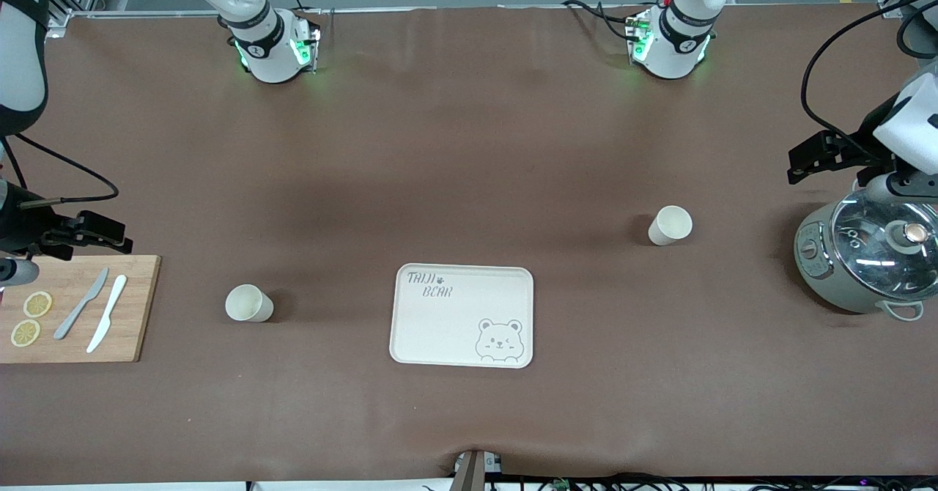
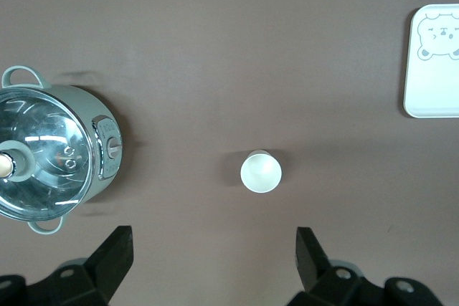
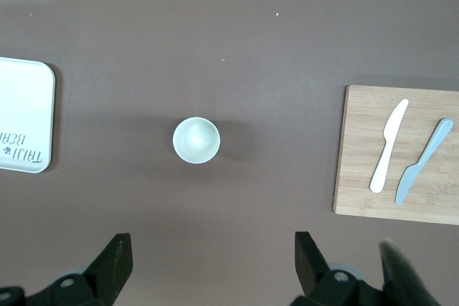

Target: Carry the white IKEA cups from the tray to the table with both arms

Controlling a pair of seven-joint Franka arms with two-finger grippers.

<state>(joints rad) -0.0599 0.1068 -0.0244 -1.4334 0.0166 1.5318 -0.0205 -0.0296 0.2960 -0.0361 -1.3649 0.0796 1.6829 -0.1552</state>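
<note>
Bear tray [image 1: 462, 315] lies between two cups [image 1: 248, 303] [image 1: 670, 225]; pot [image 1: 865, 260] nearby.

My left arm rises from its base near the top of the front view, swings out of frame and comes back in at its own end of the desk, wrist bent so the camera looks straight down. My left gripper [image 2: 214, 259] hangs in the air there, well above the surface, its two black fingers [image 2: 115, 249] spread wide with nothing between them. My right arm mirrors that pose at its own end of the desk. My right gripper [image 3: 211, 263] hangs high too, pointing downward, and its fingers [image 3: 113, 254] are also parted wide and empty. In the front view my right gripper [image 1: 88, 231] appears as a dark block at the picture's edge, and my left gripper [image 1: 824, 155] likewise.
</note>
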